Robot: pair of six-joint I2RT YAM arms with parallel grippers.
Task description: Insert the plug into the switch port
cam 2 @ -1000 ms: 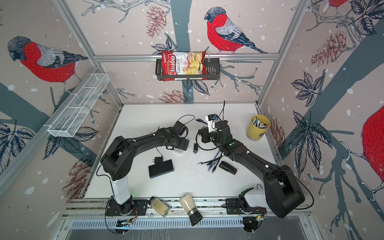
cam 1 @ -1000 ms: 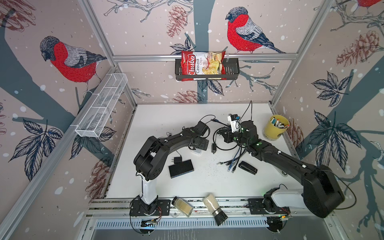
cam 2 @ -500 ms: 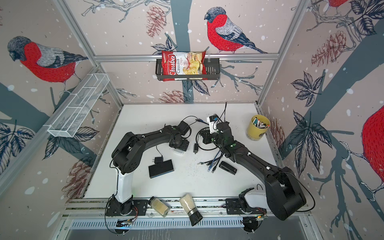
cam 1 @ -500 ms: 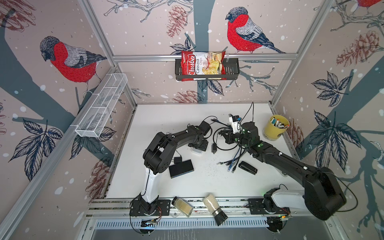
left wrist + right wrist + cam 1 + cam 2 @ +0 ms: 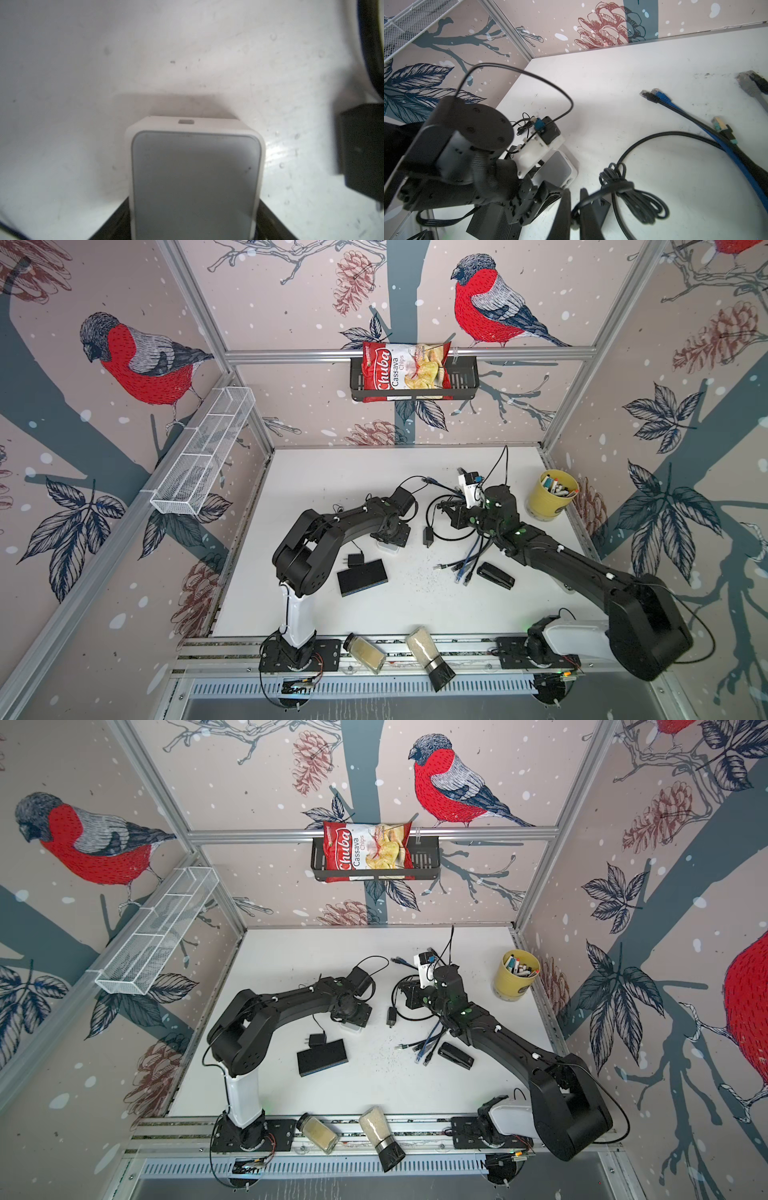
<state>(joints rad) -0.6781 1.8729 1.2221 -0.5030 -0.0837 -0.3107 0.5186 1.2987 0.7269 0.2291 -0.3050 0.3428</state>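
Right fingers (image 5: pixel 563 212) pinch together on a thin black cable (image 5: pixel 593 195); its plug end cannot be made out. Left fingers (image 5: pixel 116 224) press the sides of the white switch (image 5: pixel 195 176) on the counter (image 5: pixel 83 83), port (image 5: pixel 186 121) exposed. Likely risks: cable slipping through the pinch, coil (image 5: pixel 633 199) snagging, switch skidding.

Smooth white plastic box (image 5: pixel 195 176) on scuffed matt table (image 5: pixel 83 83).

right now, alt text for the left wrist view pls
Close-up of a white box with a grey top, between the dark fingers of the left end effector, on a scuffed white table. A black adapter sits nearby.
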